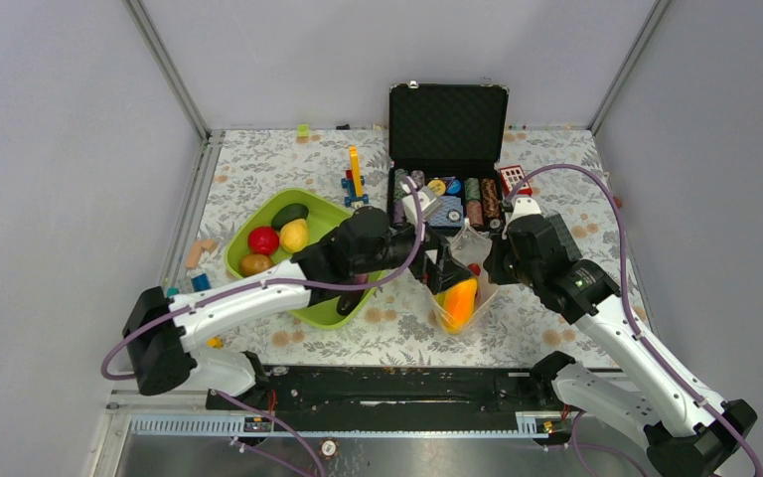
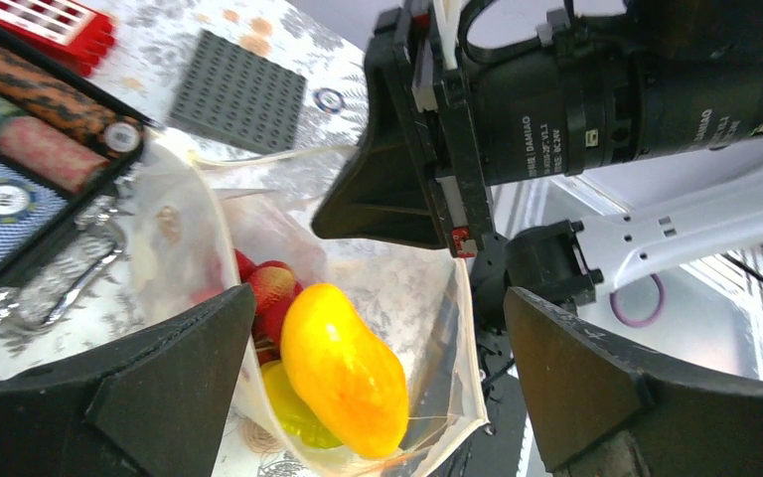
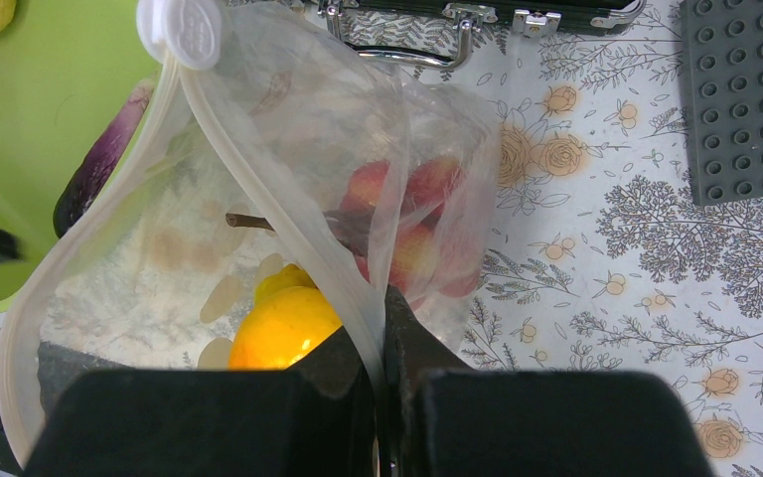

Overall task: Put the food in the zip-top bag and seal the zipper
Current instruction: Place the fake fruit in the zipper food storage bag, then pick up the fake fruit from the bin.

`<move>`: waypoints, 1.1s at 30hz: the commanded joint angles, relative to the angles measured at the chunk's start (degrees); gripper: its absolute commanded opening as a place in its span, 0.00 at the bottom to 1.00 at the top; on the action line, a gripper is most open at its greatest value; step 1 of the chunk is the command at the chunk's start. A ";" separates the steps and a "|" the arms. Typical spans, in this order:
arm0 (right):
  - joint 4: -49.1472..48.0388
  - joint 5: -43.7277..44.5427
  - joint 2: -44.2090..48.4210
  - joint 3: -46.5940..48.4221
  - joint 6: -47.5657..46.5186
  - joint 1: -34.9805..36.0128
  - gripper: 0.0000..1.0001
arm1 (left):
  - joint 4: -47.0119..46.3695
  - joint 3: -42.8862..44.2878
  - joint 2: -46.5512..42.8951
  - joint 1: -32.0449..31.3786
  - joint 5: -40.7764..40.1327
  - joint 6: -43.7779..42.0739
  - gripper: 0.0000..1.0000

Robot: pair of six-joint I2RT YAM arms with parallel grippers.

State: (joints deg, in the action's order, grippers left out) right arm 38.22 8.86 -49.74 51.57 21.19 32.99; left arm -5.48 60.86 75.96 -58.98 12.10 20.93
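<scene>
Left gripper (image 2: 378, 308): spread wide, empty, zip-top bag (image 3: 159, 229) below, rim pinched by right gripper (image 3: 382, 338). Filling step; next, fetch food (image 1: 263, 240) from tray (image 1: 324, 215).

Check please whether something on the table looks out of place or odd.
One thing stands out: a small round striped poker chip lies loose on the flowered tablecloth beside the grey studded building plate, outside the open black case that holds the other chips. Nothing looks spilled or broken.
</scene>
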 commanded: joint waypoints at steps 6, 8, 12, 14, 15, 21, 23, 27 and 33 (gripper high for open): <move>-1.37 -0.06 0.34 0.40 -0.80 0.18 0.03 | 9.22 -4.35 -11.10 0.27 -31.96 0.75 0.99; -1.38 -0.33 0.19 0.38 -0.71 0.22 0.03 | 12.39 -4.74 -11.89 1.46 -36.60 2.46 0.99; -1.34 -0.18 0.29 0.53 -0.91 0.23 0.03 | 20.56 -4.38 -12.52 6.38 -39.82 9.36 0.99; -1.32 0.12 0.21 0.38 -0.82 0.22 0.03 | 23.49 -5.31 -13.07 8.91 -40.76 12.30 0.99; -1.38 -0.15 0.23 0.31 -0.80 0.22 0.03 | 24.44 -6.13 -13.28 10.24 -41.47 13.35 0.99; -1.42 -0.26 -0.12 1.68 -0.92 0.20 0.03 | 29.44 -8.78 -13.42 20.51 -37.92 18.33 0.99; -1.36 -1.03 -0.29 2.07 -1.21 0.23 0.02 | 30.26 -9.11 -12.84 23.41 -38.00 17.14 0.99; -0.66 -1.30 0.08 2.72 -2.19 0.23 0.02 | 31.27 -9.61 -11.22 27.03 -37.86 14.52 0.99; -5.23 -2.66 1.93 -0.62 -4.41 0.23 0.02 | 24.45 -10.93 -6.06 31.60 -37.58 9.11 0.99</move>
State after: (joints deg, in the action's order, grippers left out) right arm 37.85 6.87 -49.74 51.64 19.07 32.99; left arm 24.69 50.70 66.28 -29.82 -25.28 34.02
